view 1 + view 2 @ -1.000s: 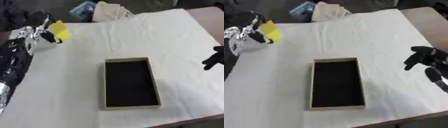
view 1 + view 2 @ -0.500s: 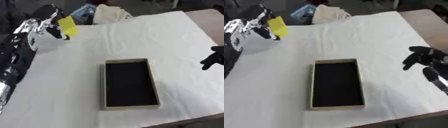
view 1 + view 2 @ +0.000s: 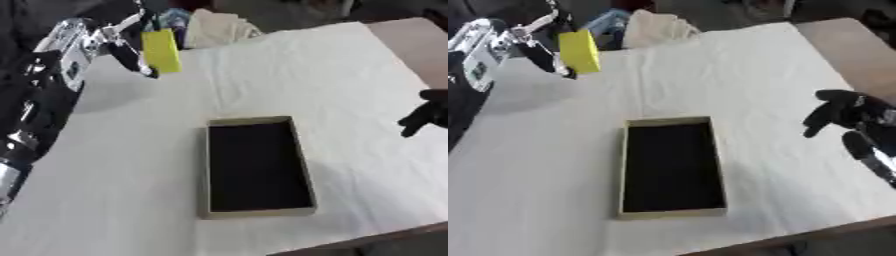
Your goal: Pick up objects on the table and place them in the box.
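Observation:
A yellow block point(image 3: 162, 50) hangs in the air above the table's far left, pinched by my left hand point(image 3: 128, 44), whose silver and black arm comes in from the left edge. An open box point(image 3: 256, 165) with a black inside and pale rim lies on the white cloth in the middle, nothing in it. My right hand point(image 3: 841, 112), black with fingers curled downward, hovers over the cloth at the right edge and holds nothing.
A white cloth point(image 3: 306, 75) covers the table. Beyond its far edge lie a cream bundle of fabric point(image 3: 214, 27) and a blue item point(image 3: 608, 21). Bare brown tabletop point(image 3: 850, 42) shows at the far right. The table's front edge runs along the bottom right.
My left hand has carried the yellow object further up and rightward. The right hand has barely moved.

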`<state>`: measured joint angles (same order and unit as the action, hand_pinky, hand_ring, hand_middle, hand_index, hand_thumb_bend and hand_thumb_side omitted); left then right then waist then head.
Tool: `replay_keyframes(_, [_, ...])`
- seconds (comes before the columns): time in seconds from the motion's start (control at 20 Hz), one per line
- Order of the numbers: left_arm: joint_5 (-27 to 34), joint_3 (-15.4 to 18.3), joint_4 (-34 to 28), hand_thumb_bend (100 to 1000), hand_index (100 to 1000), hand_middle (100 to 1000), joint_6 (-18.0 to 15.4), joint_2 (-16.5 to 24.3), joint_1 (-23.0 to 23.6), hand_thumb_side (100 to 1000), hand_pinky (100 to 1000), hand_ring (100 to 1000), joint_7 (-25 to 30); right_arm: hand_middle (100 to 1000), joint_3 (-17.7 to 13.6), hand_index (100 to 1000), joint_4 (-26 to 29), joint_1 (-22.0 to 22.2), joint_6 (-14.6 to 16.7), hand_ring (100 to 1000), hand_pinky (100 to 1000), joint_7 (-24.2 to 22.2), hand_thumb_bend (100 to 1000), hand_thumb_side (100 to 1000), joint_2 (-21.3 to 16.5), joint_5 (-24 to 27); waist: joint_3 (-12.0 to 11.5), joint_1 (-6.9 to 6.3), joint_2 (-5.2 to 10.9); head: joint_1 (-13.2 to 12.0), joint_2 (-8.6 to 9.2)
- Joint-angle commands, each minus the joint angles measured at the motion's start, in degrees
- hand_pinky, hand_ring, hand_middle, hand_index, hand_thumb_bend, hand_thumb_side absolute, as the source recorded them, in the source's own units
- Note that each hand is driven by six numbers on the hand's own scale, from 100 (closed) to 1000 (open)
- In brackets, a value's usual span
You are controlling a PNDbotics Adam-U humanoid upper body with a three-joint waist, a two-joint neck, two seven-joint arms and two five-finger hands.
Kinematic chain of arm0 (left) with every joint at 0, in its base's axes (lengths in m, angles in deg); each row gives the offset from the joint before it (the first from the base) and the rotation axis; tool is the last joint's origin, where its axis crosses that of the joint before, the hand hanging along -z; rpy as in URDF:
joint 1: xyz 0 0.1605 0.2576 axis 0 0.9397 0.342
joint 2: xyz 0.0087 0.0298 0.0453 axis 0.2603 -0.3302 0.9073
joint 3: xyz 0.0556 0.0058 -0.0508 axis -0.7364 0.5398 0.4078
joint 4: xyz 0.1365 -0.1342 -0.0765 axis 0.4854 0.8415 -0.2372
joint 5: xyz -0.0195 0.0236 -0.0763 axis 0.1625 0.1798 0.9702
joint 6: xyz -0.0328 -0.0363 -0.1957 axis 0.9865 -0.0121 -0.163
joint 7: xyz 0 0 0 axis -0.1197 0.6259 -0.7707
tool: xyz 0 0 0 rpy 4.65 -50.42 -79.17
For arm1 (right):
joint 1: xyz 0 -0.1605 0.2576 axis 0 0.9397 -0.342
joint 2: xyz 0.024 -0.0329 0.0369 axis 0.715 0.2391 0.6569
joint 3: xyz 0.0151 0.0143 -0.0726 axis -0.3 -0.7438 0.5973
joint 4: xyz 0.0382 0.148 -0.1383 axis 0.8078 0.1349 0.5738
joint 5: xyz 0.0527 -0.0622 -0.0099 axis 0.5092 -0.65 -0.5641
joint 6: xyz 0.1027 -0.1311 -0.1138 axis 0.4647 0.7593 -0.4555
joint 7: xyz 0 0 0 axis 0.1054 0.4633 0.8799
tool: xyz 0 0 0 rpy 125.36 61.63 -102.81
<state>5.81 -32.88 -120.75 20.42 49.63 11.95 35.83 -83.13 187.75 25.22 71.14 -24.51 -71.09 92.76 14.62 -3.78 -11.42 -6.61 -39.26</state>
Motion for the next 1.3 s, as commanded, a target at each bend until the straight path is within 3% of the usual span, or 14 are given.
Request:
replay_keyframes(0.05, [1.18, 0.79, -2.2, 733, 543, 261, -2.23, 2.06, -1.31, 175, 636, 388, 2.96, 680, -0.28, 943, 0.39, -0.67, 3.95, 642, 781, -4.11, 100, 610, -1.36, 0.6, 0.03, 0.32, 1.18, 0.15, -0.24])
replay_keyframes(0.2, [2.18, 0.48, -3.54, 723, 553, 282, -3.12, 1.28, -1.96, 179, 638, 405, 5.1, 679, 0.04, 943, 0.43, -0.95, 3.94, 642, 781, -4.34, 100, 610, -1.22, 0.64, 0.61, 0.23, 1.1, -0.33, -0.09])
replay_keyframes(0.45, [6.68, -6.28, -10.81, 720, 555, 287, -7.58, -0.27, -2.12, 181, 637, 408, 9.14, 679, 0.07, 943, 0.33, -0.9, 3.89, 642, 781, -4.57, 100, 611, -1.16, 0.61, 0.55, 0.26, 1.01, 0.03, -0.03])
replay_keyframes(0.65, [9.76, -7.98, -14.65, 719, 558, 293, -10.19, -0.59, -1.66, 178, 639, 413, 11.61, 675, 0.23, 943, 0.33, -0.99, 3.89, 643, 781, -4.73, 100, 613, -1.05, 0.63, 0.73, 0.32, 0.9, 0.0, 0.13])
replay_keyframes(1.3, [10.86, -11.17, -14.37, 737, 576, 320, -12.52, -5.78, -0.83, 167, 651, 435, 16.32, 670, 1.11, 941, 0.41, -1.68, 3.92, 642, 781, -5.83, 100, 619, -0.56, 0.78, 1.54, 0.41, 0.14, -0.12, 0.79])
